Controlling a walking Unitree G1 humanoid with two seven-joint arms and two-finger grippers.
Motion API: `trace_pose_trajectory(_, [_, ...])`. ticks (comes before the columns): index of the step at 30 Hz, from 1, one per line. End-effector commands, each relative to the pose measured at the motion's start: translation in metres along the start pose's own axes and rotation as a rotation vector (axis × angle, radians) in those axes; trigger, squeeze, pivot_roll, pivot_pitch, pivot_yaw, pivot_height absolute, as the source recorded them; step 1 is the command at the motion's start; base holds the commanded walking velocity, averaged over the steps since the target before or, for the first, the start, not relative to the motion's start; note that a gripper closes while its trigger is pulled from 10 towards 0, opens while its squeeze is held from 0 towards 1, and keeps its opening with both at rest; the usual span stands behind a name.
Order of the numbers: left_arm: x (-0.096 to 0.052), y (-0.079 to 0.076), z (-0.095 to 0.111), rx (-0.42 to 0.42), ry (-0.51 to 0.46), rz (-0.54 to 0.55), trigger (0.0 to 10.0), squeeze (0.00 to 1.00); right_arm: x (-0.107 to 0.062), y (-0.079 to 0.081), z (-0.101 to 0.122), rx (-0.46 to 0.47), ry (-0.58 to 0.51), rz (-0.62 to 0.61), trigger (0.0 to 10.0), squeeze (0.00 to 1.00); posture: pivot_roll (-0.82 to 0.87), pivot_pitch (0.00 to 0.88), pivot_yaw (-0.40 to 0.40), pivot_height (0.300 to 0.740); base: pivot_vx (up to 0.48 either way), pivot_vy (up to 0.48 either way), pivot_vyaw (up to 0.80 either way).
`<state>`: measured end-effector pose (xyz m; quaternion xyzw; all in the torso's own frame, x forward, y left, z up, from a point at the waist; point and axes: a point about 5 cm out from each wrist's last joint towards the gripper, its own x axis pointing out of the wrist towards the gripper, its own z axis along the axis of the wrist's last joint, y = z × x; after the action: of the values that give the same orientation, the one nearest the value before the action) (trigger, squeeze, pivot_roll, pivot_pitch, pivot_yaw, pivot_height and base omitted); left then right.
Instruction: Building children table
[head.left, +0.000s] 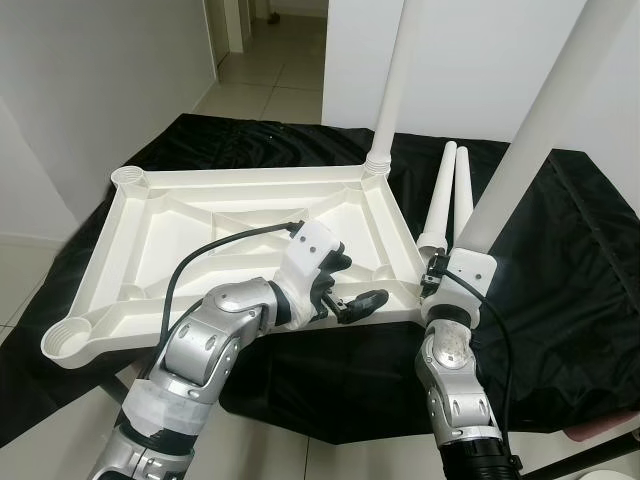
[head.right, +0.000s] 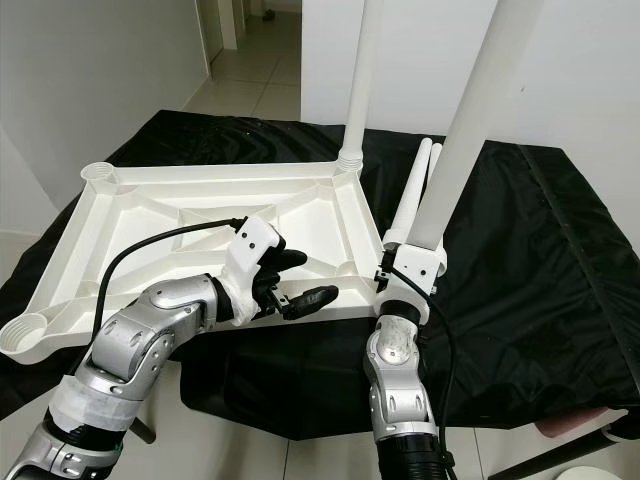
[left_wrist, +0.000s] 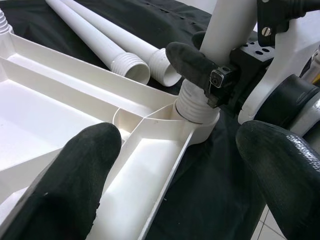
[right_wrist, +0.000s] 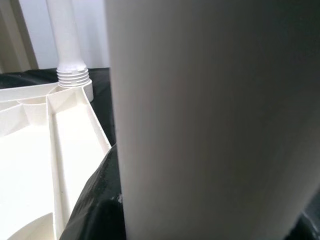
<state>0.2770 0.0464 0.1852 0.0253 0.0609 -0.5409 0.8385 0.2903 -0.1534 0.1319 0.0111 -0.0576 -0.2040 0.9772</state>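
The white plastic tabletop (head.left: 230, 178) lies upside down on a black cloth. One white leg (head.left: 395, 90) stands screwed into its far right corner socket. A second leg (head.left: 540, 120) stands a little tilted in the near right corner socket (left_wrist: 197, 112), and my right gripper (head.left: 440, 272) is shut on its lower end. In the left wrist view one of the right gripper's fingers (left_wrist: 192, 62) presses on that leg just above its threads. My left gripper (head.left: 352, 283) is open over the tabletop's near right rim, holding nothing. Two loose legs (head.left: 447, 195) lie on the cloth to the right.
The far left socket (head.left: 128, 178) and near left socket (head.left: 68, 343) are empty. The black cloth (head.left: 570, 280) spreads wide to the right. Tiled floor (head.left: 265, 85) runs into a hallway behind, with white walls on both sides. Something pink (head.left: 600, 432) lies at the near right.
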Motion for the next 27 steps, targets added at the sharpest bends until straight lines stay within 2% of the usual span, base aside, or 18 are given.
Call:
trace_pose_trajectory(1, [-0.001,0.001,-0.001,0.003,0.012,0.042,10.0,0.0,-0.004,-0.018,-0.024,0.005,0.128,-0.07,10.0,0.0,0.0,0.009,0.018,0.74,0.0,0.0,0.0])
trace_pose_trajectory(3, [-0.001,0.001,-0.001,0.003,0.012,0.042,10.0,0.0,-0.004,-0.02,-0.025,0.047,0.144,-0.082,10.0,0.0,0.0,0.01,0.018,0.74,0.0,0.0,0.0])
trace_pose_trajectory(7, [-0.002,0.001,-0.001,0.002,0.013,0.043,10.0,0.0,-0.003,-0.02,-0.028,0.075,0.178,-0.105,10.0,0.0,0.0,0.014,0.02,0.74,0.0,0.0,0.0])
trace_pose_trajectory(11, [-0.002,0.001,-0.001,0.0,0.013,0.044,10.0,0.0,-0.003,-0.019,-0.027,0.07,0.175,-0.094,10.0,0.0,0.0,0.014,0.02,0.74,0.0,0.0,0.0])
trace_pose_trajectory(18, [-0.001,0.002,-0.001,0.001,0.014,0.047,10.0,0.0,-0.002,-0.014,-0.019,0.013,0.097,-0.026,10.0,0.0,0.0,0.016,0.021,0.74,0.0,0.0,0.0])
trace_pose_trajectory(20, [-0.002,0.002,0.0,0.001,0.013,0.047,10.0,0.0,-0.002,-0.01,-0.007,0.02,0.021,0.033,10.0,0.0,0.0,0.018,0.021,0.74,0.0,0.0,0.0])
trace_pose_trajectory(21, [-0.002,0.002,0.0,0.001,0.013,0.047,10.0,0.0,-0.002,-0.01,-0.007,0.02,0.021,0.033,10.0,0.0,0.0,0.018,0.021,0.74,0.0,0.0,0.0])
trace_pose_trajectory(24, [-0.002,0.002,0.0,-0.001,0.012,0.049,10.0,0.0,0.0,-0.006,0.023,0.044,-0.12,0.102,10.0,0.0,0.0,0.021,0.023,0.74,0.0,0.0,0.0])
trace_pose_trajectory(25, [-0.002,0.002,0.0,-0.001,0.012,0.049,10.0,0.0,0.0,-0.006,0.023,0.044,-0.12,0.102,10.0,0.0,0.0,0.021,0.023,0.74,0.0,0.0,0.0])
trace_pose_trajectory(27, [-0.001,0.003,0.0,-0.001,0.012,0.05,10.0,0.0,0.001,-0.001,0.054,0.081,-0.237,0.17,10.0,0.0,-0.01,0.024,0.022,0.74,0.0,0.0,0.0])
